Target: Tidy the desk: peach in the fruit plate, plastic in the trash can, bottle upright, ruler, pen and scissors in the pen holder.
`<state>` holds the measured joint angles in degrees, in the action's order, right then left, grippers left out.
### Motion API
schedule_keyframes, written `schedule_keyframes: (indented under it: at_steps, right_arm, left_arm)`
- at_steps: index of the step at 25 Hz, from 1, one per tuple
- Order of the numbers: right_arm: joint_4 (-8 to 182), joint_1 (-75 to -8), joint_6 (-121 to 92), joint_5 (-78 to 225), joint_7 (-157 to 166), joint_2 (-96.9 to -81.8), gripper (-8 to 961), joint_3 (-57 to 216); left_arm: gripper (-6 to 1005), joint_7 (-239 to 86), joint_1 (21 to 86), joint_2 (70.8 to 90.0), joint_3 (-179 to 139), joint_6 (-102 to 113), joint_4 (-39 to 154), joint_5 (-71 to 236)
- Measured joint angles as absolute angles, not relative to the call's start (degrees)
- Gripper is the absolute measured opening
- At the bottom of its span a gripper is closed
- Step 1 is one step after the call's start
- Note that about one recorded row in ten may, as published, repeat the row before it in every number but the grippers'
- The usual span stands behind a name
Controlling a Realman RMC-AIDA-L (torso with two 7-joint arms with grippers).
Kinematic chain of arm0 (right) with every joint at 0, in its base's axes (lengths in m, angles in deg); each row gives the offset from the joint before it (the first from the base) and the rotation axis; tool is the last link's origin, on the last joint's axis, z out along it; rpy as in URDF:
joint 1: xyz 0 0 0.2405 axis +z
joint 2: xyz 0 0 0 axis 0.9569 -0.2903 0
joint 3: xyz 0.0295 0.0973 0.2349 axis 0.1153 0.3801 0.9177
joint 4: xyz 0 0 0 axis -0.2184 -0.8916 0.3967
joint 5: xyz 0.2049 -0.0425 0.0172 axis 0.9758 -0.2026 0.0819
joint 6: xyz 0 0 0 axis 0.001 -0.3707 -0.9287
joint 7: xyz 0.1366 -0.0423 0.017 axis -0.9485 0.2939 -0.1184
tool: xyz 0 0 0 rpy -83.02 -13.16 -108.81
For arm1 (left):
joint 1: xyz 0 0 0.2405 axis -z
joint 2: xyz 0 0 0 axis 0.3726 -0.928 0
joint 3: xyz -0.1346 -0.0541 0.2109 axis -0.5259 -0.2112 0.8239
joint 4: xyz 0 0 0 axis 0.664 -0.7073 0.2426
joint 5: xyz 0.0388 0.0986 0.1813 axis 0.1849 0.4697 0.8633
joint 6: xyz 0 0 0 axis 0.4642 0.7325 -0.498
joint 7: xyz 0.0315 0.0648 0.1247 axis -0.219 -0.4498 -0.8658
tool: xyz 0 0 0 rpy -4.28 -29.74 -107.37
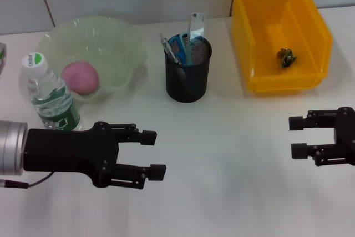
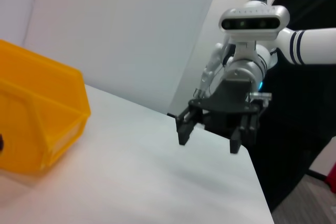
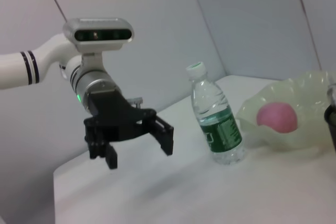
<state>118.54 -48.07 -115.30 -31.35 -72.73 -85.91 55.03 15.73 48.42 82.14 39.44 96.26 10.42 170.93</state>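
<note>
Head view: bottle [image 1: 49,95] upright, green label unreadable; left end effector [image 1: 157,152] and right end effector [image 1: 295,136] both spread apart.

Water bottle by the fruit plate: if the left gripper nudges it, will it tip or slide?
The water bottle stands upright, tall on a narrow base, so a high push would likely tip it. It looks mostly full, so probably fairly heavy. Its clear plastic may be slippery. The left gripper is open nearby.

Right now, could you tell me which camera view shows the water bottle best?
The right wrist view: the water bottle stands upright in full side profile, cap to base, beside the fruit plate. The head view shows the bottle from above, its base hidden behind the left arm. The left wrist view misses it.
</note>
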Motion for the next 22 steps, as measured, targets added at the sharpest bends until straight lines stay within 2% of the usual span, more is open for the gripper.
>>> schedule_keyframes:
  at_steps: [22]
  right_arm:
    - [116.6,-45.1,-114.8,-32.0,-72.1,-88.24,723,51.6]
  left_arm:
    - [799,16.0,48.5,81.67,38.6,96.9,10.1,170.8]
